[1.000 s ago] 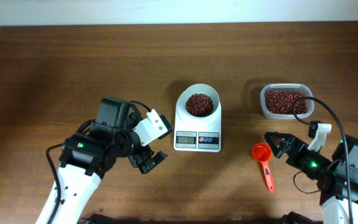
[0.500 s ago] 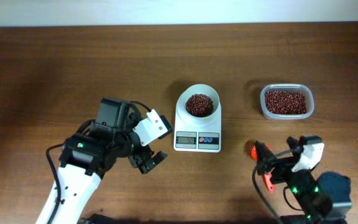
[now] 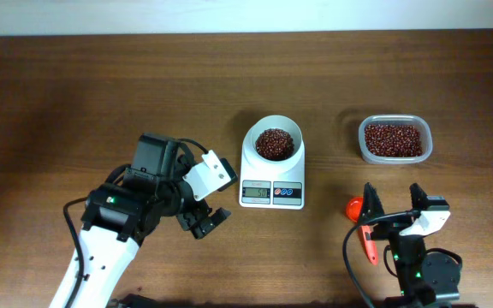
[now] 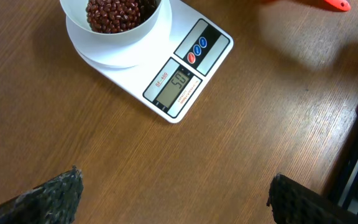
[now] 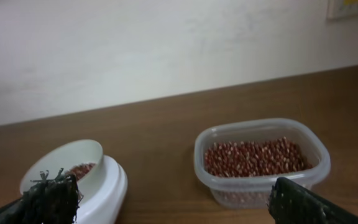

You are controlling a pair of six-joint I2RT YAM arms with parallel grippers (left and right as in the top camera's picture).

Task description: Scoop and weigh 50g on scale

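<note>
While beans (image 3: 273,144) sit heaped in the scale (image 3: 272,174) bowl, my left pincer (image 3: 204,221) and right pincer (image 3: 392,205) both gape wide, holding nothing.

Both arms sit low along the front of the tabletop (image 3: 75,94), claws spread and empty.
The left arm (image 3: 101,231) rises from the front-left edge, its white link angling inward to a black wrist. The left claw (image 4: 176,202) hangs above the wood with its jaws wide, gripping nothing. The right arm (image 3: 419,267) sits folded near the front-right corner. The right claw (image 3: 392,195) points toward the far edge, jaws fully apart, with nothing between them.
</note>
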